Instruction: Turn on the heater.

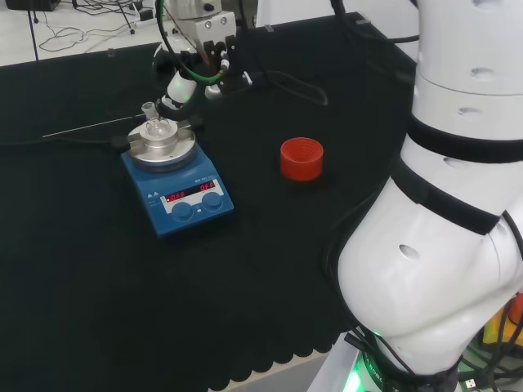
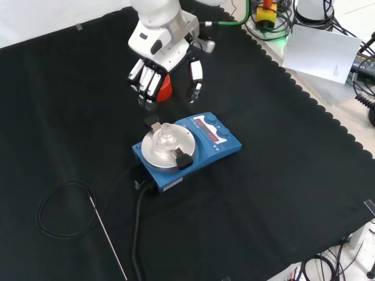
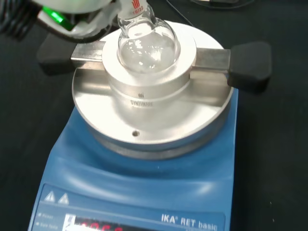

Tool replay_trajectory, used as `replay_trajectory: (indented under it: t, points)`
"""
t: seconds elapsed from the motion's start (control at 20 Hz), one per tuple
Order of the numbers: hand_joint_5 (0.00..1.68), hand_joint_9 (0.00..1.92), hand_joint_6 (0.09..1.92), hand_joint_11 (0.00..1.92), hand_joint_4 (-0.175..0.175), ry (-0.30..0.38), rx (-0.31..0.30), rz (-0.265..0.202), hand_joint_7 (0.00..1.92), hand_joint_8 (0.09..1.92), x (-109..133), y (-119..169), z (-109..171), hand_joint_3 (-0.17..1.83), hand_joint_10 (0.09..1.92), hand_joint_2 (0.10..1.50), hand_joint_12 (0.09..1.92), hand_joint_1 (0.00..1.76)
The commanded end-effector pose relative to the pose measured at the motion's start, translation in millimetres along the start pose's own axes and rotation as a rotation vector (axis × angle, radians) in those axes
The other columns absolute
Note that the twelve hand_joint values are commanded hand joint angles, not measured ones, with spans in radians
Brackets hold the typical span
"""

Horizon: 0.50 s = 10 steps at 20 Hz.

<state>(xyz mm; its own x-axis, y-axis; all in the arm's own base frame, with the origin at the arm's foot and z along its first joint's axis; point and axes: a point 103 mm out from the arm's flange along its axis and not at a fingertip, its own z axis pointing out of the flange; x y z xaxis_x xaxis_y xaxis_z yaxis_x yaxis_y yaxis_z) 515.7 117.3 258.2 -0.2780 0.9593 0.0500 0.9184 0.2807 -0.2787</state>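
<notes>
In the front view, nearest the camera, a thin metal rod (image 2: 109, 241) lies on the black cloth of the surface (image 2: 281, 205), with a loop of black cable (image 2: 53, 216) just to its left. Farther in, near the middle of the cloth, sits the heater (image 2: 193, 149), a blue hotplate stirrer lying at an angle. Its round silver plate (image 2: 149, 153) is toward the left and its panel with two blue knobs (image 2: 214, 123) and lit red displays faces right. A metal block on the plate carries a small clear round-bottom flask (image 2: 166, 133), and a crossbar through the block ends in two black handles (image 2: 184, 160), one on each side. A black cord leaves the near left corner of the heater.

Beyond the heater the hand (image 2: 161, 67) hangs above the cloth, apart from the heater and touching nothing. Its fingers (image 2: 147, 82) are relaxed and point downward, the thumb set apart to the right, and they grasp nothing. A red ribbed ring stand (image 2: 166, 88) shows just behind the fingers.

In the head view the heater (image 1: 181, 194) stands left of centre with its knobs on the near side, the red ribbed ring stand (image 1: 301, 158) to its right, and the hand (image 1: 184, 82) over the cloth on its far side.

The wrist view looks down on the flask (image 3: 147, 45) seated in the block, with the blue housing below it.
</notes>
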Motion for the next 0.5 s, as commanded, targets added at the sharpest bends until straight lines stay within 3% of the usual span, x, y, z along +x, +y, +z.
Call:
replay_trajectory:
  t: [0.05,0.25,0.5]
  points:
    - [0.43,0.6,0.36,0.16,-0.028,0.028,-0.002,0.024,0.35,0.7,-4.1,-28.6,-0.3,0.5,0.64,0.6,1.42,0.8]
    - [0.44,0.61,0.35,0.18,-0.028,0.009,-0.016,0.034,0.37,0.7,3.5,-50.3,7.7,0.5,0.64,0.61,1.42,0.8]
    - [0.45,0.7,0.32,0.3,-0.031,0.001,0.039,0.053,0.46,0.7,16.8,-81.5,26.2,0.5,0.63,0.62,1.38,0.81]
